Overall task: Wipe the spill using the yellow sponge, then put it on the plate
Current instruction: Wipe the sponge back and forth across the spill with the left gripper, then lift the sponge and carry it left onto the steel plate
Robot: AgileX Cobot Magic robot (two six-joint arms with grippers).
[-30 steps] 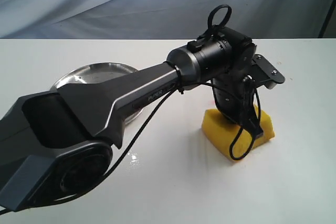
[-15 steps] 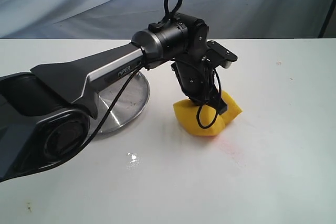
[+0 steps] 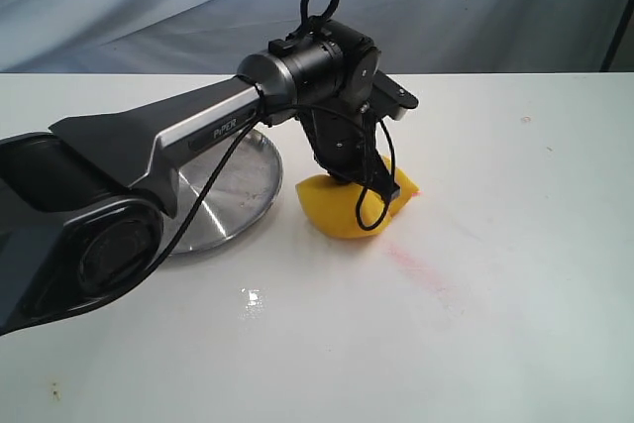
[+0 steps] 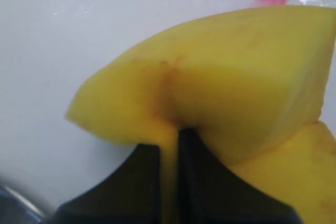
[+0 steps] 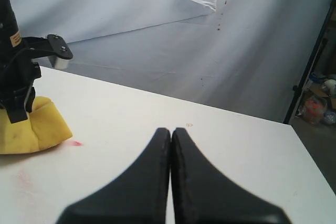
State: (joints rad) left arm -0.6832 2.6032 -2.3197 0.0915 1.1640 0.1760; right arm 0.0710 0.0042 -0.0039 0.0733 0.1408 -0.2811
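Note:
My left gripper [image 3: 365, 183] is shut on the yellow sponge [image 3: 335, 209], which is squashed and bent against the white table just right of the plate [image 3: 236, 190]. In the left wrist view the sponge [image 4: 210, 77] bulges around the gripper [image 4: 169, 140], with foam pinched between its fingers. The silver plate is partly hidden by the left arm. A small glistening patch [image 3: 250, 297], probably just a shine on the table, lies in front of the plate and apart from the sponge. My right gripper [image 5: 171, 130] is shut and holds nothing, raised over the table right of the sponge [image 5: 31, 129].
A faint red smear [image 3: 426, 269] runs across the table to the right of the sponge, and a red spot [image 5: 76, 143] lies beside it. The long left arm [image 3: 149, 160] crosses over the plate. A grey cloth backdrop [image 3: 495, 7] hangs behind the table.
My left gripper has dragged the sponge leftwards across the table to the plate's right rim, and the sponge has become more crumpled. The red smear now shows where the sponge was.

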